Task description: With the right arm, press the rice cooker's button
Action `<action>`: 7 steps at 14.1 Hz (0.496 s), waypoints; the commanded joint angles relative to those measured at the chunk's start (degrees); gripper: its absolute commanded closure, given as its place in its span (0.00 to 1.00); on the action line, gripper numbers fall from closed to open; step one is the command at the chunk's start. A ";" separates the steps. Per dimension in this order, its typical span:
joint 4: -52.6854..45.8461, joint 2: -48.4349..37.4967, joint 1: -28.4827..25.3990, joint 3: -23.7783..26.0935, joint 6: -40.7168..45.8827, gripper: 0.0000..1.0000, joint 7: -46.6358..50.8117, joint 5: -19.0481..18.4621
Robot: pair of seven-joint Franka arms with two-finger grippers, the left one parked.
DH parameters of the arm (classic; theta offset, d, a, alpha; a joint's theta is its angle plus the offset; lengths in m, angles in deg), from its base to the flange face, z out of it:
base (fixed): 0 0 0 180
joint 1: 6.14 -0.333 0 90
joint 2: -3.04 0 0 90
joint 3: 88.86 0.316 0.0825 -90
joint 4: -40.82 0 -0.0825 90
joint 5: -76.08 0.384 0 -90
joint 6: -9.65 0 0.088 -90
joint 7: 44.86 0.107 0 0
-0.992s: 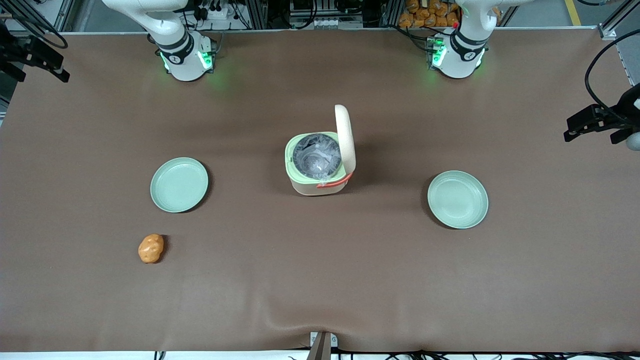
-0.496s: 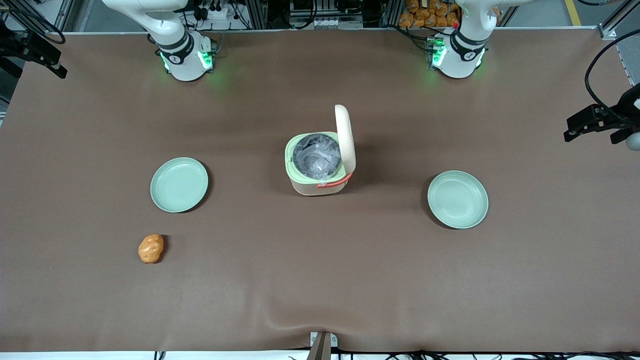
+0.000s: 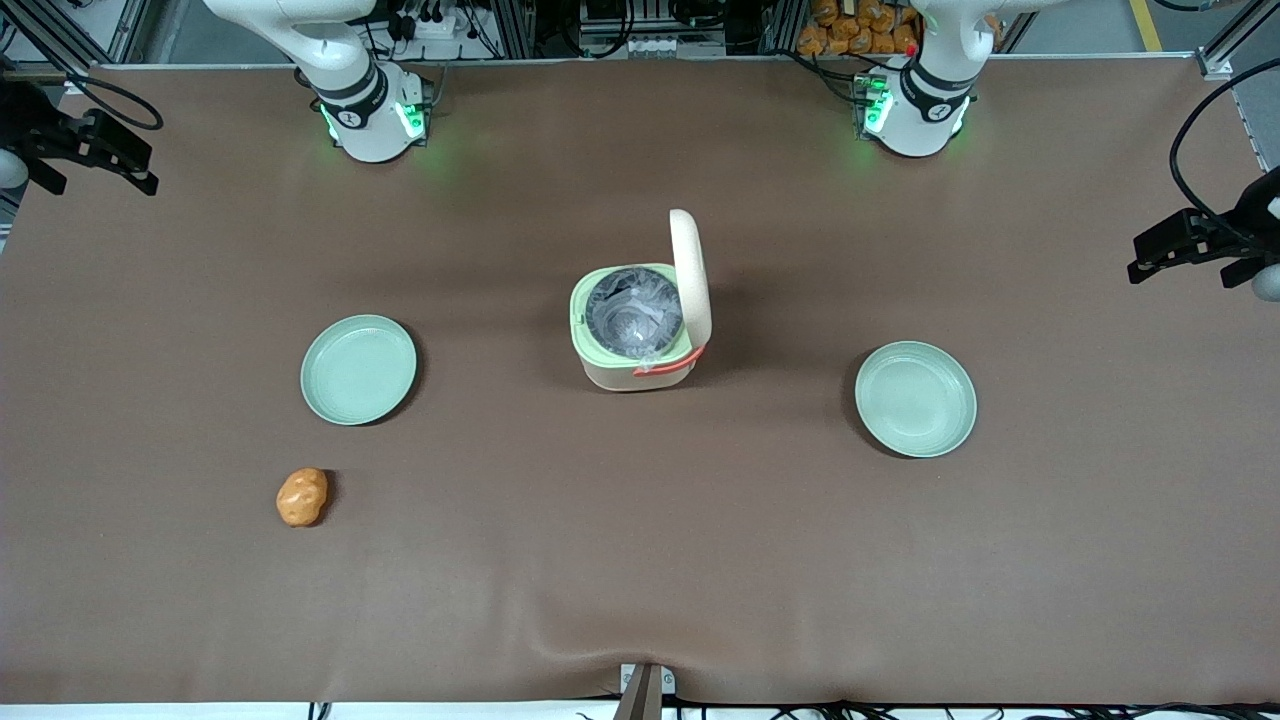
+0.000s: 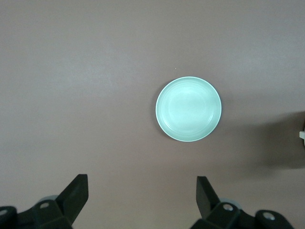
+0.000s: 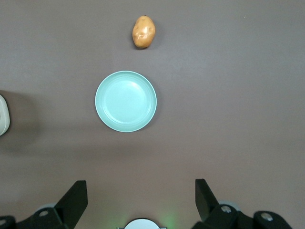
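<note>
Nearest the front camera, on the brown surface (image 3: 640, 560), lies a potato (image 3: 301, 497), toward the working arm's end. Farther from the camera than the potato sits a pale green plate (image 3: 358, 369); a second plate (image 3: 915, 399) sits toward the parked arm's end. Between the two plates stands the rice cooker (image 3: 632, 330), lid (image 3: 692, 272) raised upright, dark inner pot (image 3: 633, 312) exposed, orange handle (image 3: 668, 362) lowered at the camera-facing side. The button cannot be made out. The right arm (image 3: 340, 70) has its green-lit base farther back still. Its gripper (image 5: 140, 202) hangs high over the working arm's end, behind the plate and potato; jaws wide apart, holding nothing.
</note>
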 commanded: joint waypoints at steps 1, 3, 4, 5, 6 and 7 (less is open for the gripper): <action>-1.70 -0.28 -0.23 -0.37 1.13 0.00 -0.06 -0.74; -1.88 -0.54 -0.05 -0.46 1.65 0.00 0.03 -0.74; -1.97 -0.63 -0.05 -0.54 1.66 0.00 -0.06 -0.74; -1.97 -0.81 0.12 -0.63 1.74 0.00 -0.06 -0.65; -1.88 -0.89 0.12 -0.81 2.09 0.00 -0.32 -0.39; -1.88 -0.98 0.30 -1.68 2.70 0.00 -0.49 1.79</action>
